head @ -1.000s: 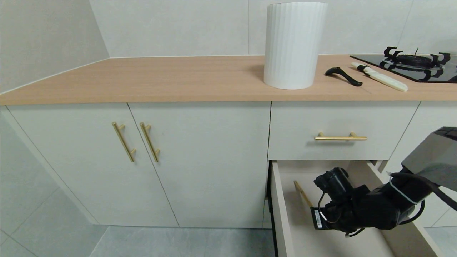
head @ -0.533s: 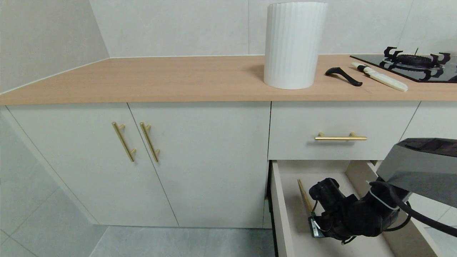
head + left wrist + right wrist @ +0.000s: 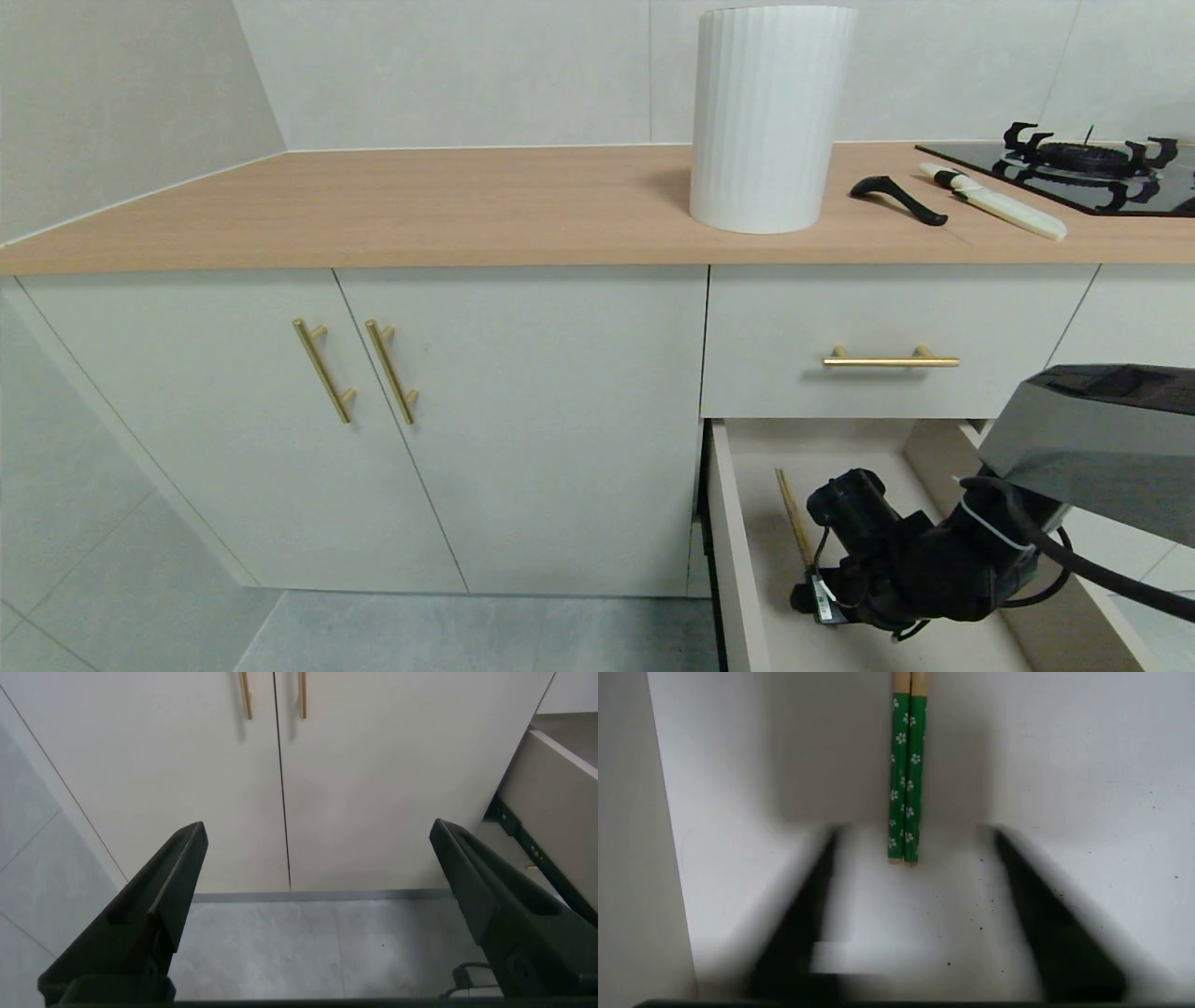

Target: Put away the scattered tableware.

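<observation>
A pair of wooden chopsticks (image 3: 792, 515) with green flowered ends (image 3: 907, 775) lies on the floor of the open lower drawer (image 3: 733, 546), near its left wall. My right gripper (image 3: 910, 840) is down inside that drawer and stands open. The chopsticks' green ends reach just between its fingers (image 3: 817, 887), with a clear gap on each side. In the head view my right wrist partly hides the gripper. A black-handled utensil (image 3: 898, 199) and a white knife (image 3: 994, 201) lie on the wooden counter. My left gripper (image 3: 316, 835) hangs open and empty above the floor, facing the cabinet doors.
A tall white ribbed cylinder (image 3: 766, 117) stands on the counter (image 3: 420, 205) left of the utensils. A black gas hob (image 3: 1083, 168) is at the far right. The upper drawer with a gold handle (image 3: 890, 361) is closed, as are the double doors (image 3: 373, 420).
My right arm has sunk lower into the drawer and shifted a little to the left, towards the chopsticks. The left arm and the counter items have not moved.
</observation>
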### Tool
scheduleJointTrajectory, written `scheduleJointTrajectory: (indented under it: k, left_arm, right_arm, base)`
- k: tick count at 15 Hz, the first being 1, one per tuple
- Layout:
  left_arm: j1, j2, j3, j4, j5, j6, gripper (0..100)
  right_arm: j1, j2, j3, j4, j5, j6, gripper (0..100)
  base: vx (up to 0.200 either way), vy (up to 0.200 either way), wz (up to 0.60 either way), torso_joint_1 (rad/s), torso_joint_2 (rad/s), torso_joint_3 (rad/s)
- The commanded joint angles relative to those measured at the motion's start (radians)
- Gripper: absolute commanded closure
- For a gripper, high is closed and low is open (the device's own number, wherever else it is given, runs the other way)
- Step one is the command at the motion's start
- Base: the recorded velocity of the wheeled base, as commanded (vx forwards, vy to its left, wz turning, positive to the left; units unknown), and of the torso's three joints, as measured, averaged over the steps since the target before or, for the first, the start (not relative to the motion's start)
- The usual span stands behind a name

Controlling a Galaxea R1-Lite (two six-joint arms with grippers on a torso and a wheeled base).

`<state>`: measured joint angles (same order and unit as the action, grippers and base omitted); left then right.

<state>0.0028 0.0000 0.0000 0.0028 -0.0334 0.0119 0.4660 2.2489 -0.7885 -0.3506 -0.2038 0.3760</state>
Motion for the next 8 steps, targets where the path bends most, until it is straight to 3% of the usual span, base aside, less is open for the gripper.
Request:
scheduleJointTrajectory:
  k: [1, 8]
  left_arm:
    - [0.0, 0.002, 0.0, 0.0, 0.0, 0.0, 0]
    - [0.0, 0.002, 0.0, 0.0, 0.0, 0.0, 0]
  right_arm:
    - [0.0, -0.012, 0.002, -0.001, -0.002, 0.0, 0]
    - [-0.001, -0.279, 0.074, -0.001, -0.094, -0.006, 0]
  base:
    - [0.0, 0.0, 0.0, 0.0, 0.0, 0.0]
    - [0.0, 0.0, 0.0, 0.0, 0.0, 0.0]
